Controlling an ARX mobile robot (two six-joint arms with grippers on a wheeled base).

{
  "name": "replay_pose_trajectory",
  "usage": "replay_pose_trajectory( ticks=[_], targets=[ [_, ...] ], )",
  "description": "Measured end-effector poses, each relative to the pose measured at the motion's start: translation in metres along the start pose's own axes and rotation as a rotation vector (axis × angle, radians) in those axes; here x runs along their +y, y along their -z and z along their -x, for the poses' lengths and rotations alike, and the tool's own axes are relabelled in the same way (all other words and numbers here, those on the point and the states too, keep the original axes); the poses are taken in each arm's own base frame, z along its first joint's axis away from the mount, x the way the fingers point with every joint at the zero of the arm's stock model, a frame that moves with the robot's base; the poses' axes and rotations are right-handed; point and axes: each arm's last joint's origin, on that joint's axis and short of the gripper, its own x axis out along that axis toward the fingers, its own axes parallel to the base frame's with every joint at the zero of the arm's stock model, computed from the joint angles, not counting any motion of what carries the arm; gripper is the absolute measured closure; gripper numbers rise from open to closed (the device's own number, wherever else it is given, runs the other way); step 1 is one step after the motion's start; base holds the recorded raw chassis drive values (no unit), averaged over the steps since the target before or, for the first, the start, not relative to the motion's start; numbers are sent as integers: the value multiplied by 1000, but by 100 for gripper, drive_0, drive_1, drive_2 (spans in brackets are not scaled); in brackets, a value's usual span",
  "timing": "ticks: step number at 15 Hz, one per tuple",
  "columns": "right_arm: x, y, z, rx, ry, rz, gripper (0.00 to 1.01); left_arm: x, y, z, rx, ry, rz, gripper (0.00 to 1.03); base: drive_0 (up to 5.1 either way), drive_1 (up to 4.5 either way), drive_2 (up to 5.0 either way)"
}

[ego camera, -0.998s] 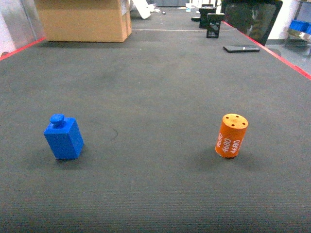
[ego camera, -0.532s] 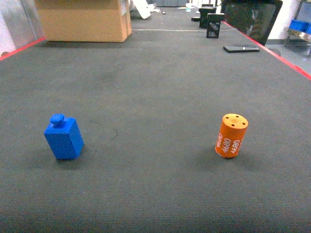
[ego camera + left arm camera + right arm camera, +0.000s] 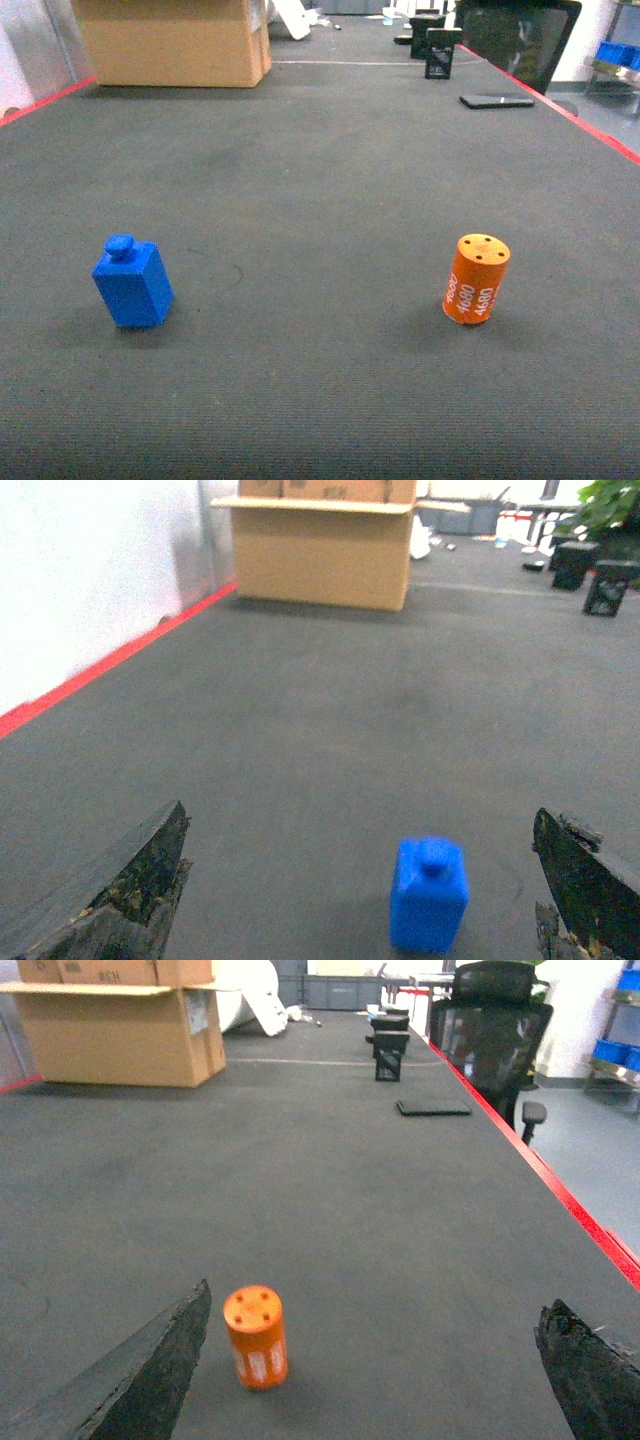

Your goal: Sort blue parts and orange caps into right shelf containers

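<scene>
A blue part [image 3: 133,283], a block with a round knob on top, stands on the dark mat at the left. An orange cap [image 3: 477,278], a cylinder with white lettering, stands at the right. Neither gripper shows in the head view. In the left wrist view my left gripper [image 3: 360,815] is open, with the blue part [image 3: 429,894] ahead between the fingers, nearer the right one and untouched. In the right wrist view my right gripper [image 3: 376,1298] is open, and the orange cap [image 3: 256,1337] stands just inside its left finger. Blue right shelf containers [image 3: 613,52] show partly at the far right.
A brown cardboard box [image 3: 170,40] stands at the far left of the table. Black holders [image 3: 440,50] and a flat black device [image 3: 497,100] lie far right. A black office chair [image 3: 490,1030] stands beyond the red table edge [image 3: 590,125].
</scene>
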Motion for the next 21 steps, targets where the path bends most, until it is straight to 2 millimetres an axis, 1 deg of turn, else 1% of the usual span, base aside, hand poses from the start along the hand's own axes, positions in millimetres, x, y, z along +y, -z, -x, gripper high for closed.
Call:
replay_pose_trajectory(
  ticks=[1, 2, 3, 4, 5, 6, 8, 10, 13, 15, 17, 21],
  targets=[
    [9, -10, -26, -22, -24, -11, 3, -14, -10, -34, -46, 37, -4, 5, 0, 0, 0],
    [16, -11, -54, -2, -43, -13, 3, -25, -6, -62, -26, 49, -23, 5, 0, 0, 0],
    [22, 0, -81, 75, -51, -6, 3, -35, 8, -88, 47, 60, -50, 5, 0, 0, 0],
    [28, 10, -101, 134, -55, 4, 3, -42, 20, -106, 102, 67, -69, 5, 0, 0, 0],
    [33, 14, -118, 166, -60, 6, 3, -47, 26, -120, 126, 74, -76, 5, 0, 0, 0],
    [37, 14, -131, 177, -70, 0, 3, -50, 25, -131, 124, 75, -75, 5, 0, 0, 0],
    [41, 13, -145, 183, -76, -13, 3, -54, 24, -143, 118, 82, -73, 5, 0, 0, 0],
    [47, 20, -162, 209, -90, -25, 3, -56, 37, -153, 158, 89, -84, 5, 0, 0, 0],
    [52, 32, -177, 242, -92, -30, 3, -54, 49, -161, 187, 84, -89, 5, 0, 0, 0],
    [58, 46, -182, 282, -114, -24, 3, -53, 60, -164, 215, 94, -88, 5, 0, 0, 0],
    [60, 59, -188, 313, -113, -25, 3, -52, 68, -165, 237, 104, -76, 5, 0, 0, 0],
    [61, 74, -195, 345, -110, -35, 3, -56, 83, -169, 282, 115, -65, 5, 0, 0, 0]
  ],
)
